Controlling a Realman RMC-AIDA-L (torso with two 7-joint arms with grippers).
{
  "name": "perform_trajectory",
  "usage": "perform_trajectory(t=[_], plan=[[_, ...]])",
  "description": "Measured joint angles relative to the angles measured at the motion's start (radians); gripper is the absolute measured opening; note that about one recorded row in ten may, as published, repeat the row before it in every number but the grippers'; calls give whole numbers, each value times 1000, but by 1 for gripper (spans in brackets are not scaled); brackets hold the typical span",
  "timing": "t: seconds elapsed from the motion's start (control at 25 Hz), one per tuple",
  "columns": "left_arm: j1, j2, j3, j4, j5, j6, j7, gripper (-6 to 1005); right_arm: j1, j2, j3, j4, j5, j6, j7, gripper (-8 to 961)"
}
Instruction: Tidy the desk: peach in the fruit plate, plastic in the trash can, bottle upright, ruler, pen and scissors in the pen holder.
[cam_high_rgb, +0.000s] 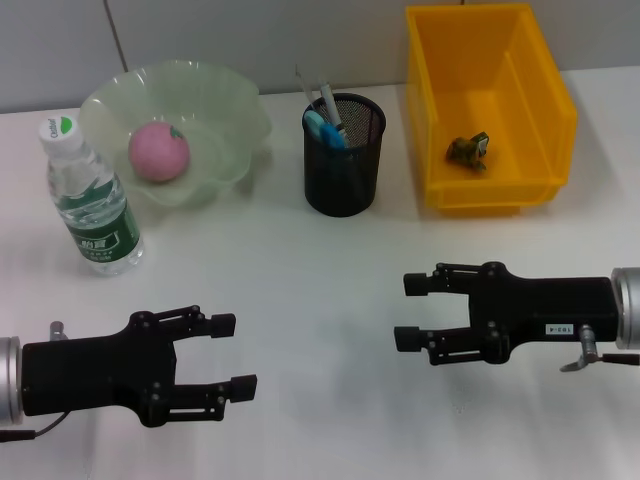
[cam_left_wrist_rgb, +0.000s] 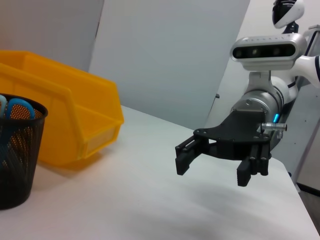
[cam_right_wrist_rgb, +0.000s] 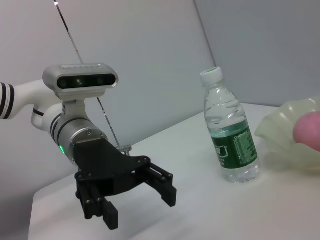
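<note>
- Head view: the peach (cam_high_rgb: 158, 152) is seen lying in the fruit plate (cam_high_rgb: 225, 110), which stands to the left of the pen holder (cam_high_rgb: 344, 156).
- The bottle (cam_high_rgb: 90, 200) is seen upright, just in front of the fruit plate's left edge.
- Blue scissor handles (cam_high_rgb: 326, 130) and two thin pale shafts (cam_high_rgb: 318, 97), taken to be the pen and the ruler, are seen standing in the pen holder; which shaft is which cannot be told.
- A small crumpled scrap (cam_high_rgb: 468, 150), judged to be the plastic, is seen on the floor of the yellow bin (cam_high_rgb: 540, 130), to the right of the pen holder.
- The left gripper (cam_high_rgb: 233, 353) is held low over the table (cam_high_rgb: 320, 300), in front of the bottle, with its jaws wide apart and nothing between them. The right gripper (cam_high_rgb: 410, 311) is held in front of the yellow bin, likewise spread and empty.
- Every listed step is judged complete; no item is seen left lying loose on the table.
- Left wrist view: the right gripper (cam_left_wrist_rgb: 212, 167) is shown spread and empty beyond the pen holder (cam_left_wrist_rgb: 20, 150) and the yellow bin (cam_left_wrist_rgb: 75, 120). The bin's inside is hidden here.
- Right wrist view: the left gripper (cam_right_wrist_rgb: 137, 202) is shown spread and empty, with the bottle (cam_right_wrist_rgb: 230, 135) upright beside the fruit plate (cam_right_wrist_rgb: 280, 135). The peach (cam_right_wrist_rgb: 307, 131) is cut off at the frame edge.
</note>
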Motion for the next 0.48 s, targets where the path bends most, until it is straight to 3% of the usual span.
perform_trajectory(t=[0.48], plan=[[-1,6,-6,7,7,7,-1,827,10,3,-1,0,-2,1,5,809]])
